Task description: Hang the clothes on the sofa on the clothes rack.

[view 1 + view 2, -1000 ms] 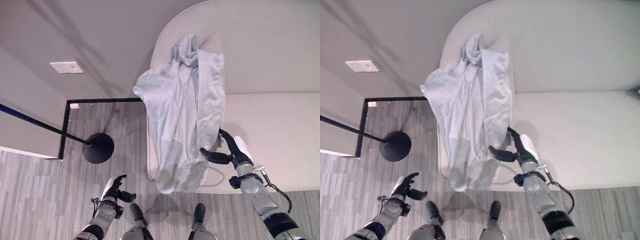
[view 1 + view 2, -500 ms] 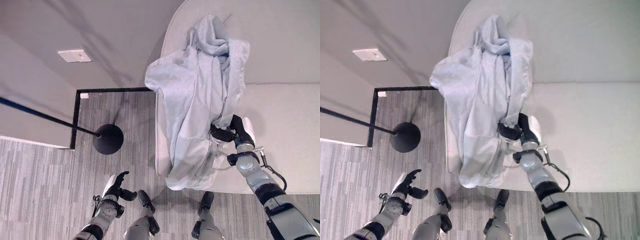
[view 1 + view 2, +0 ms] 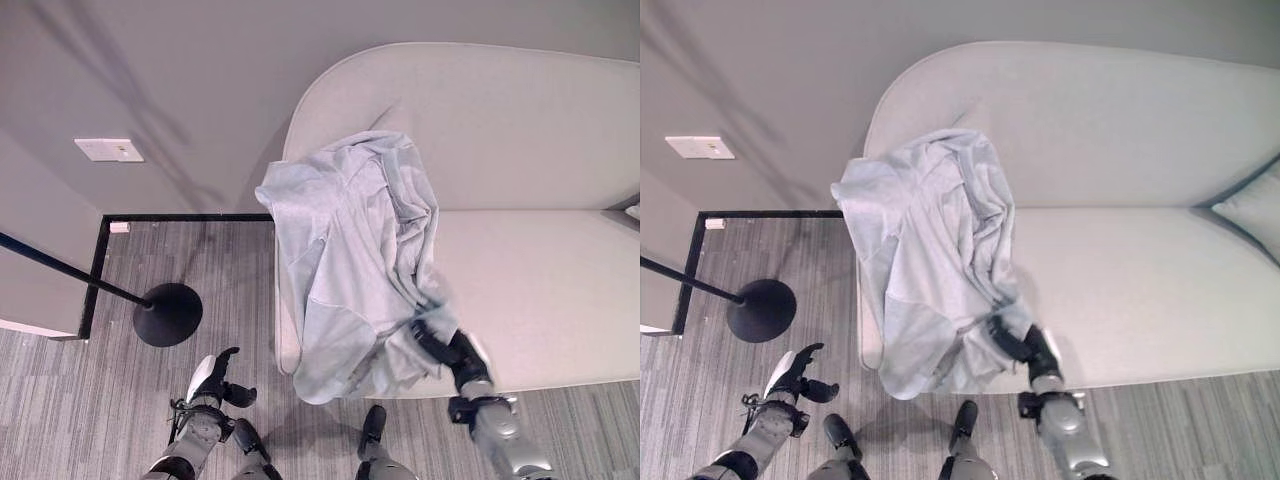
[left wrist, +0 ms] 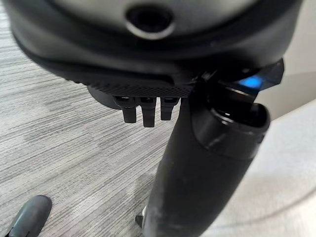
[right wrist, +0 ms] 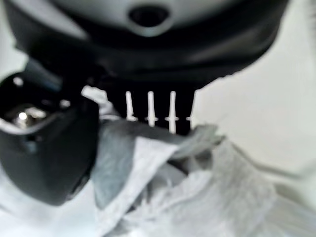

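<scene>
pale grey garment [image 3: 355, 265]: draped over left arm and seat edge of light grey sofa [image 3: 530, 270], hem hanging toward striped floor [image 3: 90, 390].
right hand [image 3: 452, 355]: at garment's lower right edge, fingers and thumb pinching a fold of cloth.
left hand [image 3: 213, 381]: low over floor, fingers loosely spread, holding nothing.
rack's black round base [image 3: 168, 313] with pole [image 3: 60, 265]: on floor, well apart from sofa.

I'm looking into a lounge-like room: curved pale-grey fabric sofa [image 3: 520, 200] at 2 o'clock, grey striped carpet [image 3: 80, 400].
</scene>
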`<state>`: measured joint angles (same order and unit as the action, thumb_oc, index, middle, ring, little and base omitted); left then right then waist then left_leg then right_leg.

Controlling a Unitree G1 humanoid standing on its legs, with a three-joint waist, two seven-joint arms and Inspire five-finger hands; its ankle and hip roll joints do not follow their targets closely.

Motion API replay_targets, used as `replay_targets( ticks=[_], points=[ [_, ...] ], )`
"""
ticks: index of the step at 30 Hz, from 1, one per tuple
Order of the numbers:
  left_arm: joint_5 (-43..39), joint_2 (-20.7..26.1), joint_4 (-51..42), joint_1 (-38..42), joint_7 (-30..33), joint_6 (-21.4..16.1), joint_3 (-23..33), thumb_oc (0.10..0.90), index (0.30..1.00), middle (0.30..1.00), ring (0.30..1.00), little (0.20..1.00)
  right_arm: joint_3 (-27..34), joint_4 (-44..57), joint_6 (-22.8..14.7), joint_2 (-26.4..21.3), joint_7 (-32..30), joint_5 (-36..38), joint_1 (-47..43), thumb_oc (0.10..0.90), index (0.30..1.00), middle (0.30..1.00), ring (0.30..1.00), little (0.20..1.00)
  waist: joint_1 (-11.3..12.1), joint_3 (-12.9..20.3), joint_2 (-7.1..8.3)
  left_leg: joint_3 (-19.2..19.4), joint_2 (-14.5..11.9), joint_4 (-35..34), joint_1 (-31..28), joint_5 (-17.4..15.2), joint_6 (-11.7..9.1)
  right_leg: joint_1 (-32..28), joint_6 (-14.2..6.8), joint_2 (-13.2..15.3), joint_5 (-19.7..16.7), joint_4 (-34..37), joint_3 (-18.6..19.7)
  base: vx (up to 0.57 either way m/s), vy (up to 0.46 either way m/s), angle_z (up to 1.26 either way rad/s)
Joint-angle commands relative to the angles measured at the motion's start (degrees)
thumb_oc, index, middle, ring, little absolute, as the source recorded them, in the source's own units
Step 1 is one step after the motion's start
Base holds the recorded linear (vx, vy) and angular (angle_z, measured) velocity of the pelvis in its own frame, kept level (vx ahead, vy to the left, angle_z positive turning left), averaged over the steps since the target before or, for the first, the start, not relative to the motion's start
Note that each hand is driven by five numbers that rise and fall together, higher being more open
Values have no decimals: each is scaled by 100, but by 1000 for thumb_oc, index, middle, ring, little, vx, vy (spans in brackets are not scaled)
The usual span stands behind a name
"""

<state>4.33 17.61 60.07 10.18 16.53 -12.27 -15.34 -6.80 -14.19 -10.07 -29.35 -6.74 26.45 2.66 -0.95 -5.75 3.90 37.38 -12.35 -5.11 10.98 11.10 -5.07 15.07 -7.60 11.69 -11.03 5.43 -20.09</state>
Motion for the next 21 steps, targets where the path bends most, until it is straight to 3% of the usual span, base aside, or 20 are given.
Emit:
replay_targets(
  ticks=[1,8,12,16,18,21],
  points=[
    [-176,57,-218,180,-7,-257,-24,800,900,900,900,900,663,912,-1071,-260,42,159,-624,400,300,300,300,300,97,-50,49,-123,-322,36,-387,59,-580,-663,-703,394,176,-505,40,-7,-26,-5],
    [-276,63,-1343,84,-320,-353,-297,800,900,900,900,900,1735,1908,-1293,-921,-531,-268,-1002,400,300,300,300,300,49,276,90,-57,-457,61,-813,21,-576,-1050,-700,300,329,-523,125,34,-44,-3],
    [-337,68,-1760,18,-448,-360,-487,800,900,900,900,900,1883,2008,-1294,-1354,-815,-369,-1445,400,300,300,300,300,79,373,131,-28,-487,65,-950,14,-582,-1151,-698,274,349,-546,164,42,-25,-10],
    [-333,107,-2162,84,-571,-403,-787,800,900,900,900,900,1758,2046,-1271,-1849,-1036,-413,-2109,400,300,300,300,300,64,440,181,30,-522,67,-1074,7,-585,-1240,-693,239,384,-568,212,16,-11,-3],
    [-210,238,-2671,362,-504,-510,-1170,800,900,900,900,900,1426,1912,-1166,-2721,-1332,-517,-3306,400,300,300,300,300,51,568,281,92,-553,67,-1194,2,-588,-1298,-688,223,410,-607,251,25,-7,-4],
    [-59,296,-2906,549,-353,-595,-1275,800,900,900,900,900,1090,1673,-1122,-3112,-1503,-545,-4066,400,300,300,300,300,38,612,313,129,-566,69,-1252,1,-594,-1330,-684,214,439,-635,270,13,-2,-9]
  ],
)
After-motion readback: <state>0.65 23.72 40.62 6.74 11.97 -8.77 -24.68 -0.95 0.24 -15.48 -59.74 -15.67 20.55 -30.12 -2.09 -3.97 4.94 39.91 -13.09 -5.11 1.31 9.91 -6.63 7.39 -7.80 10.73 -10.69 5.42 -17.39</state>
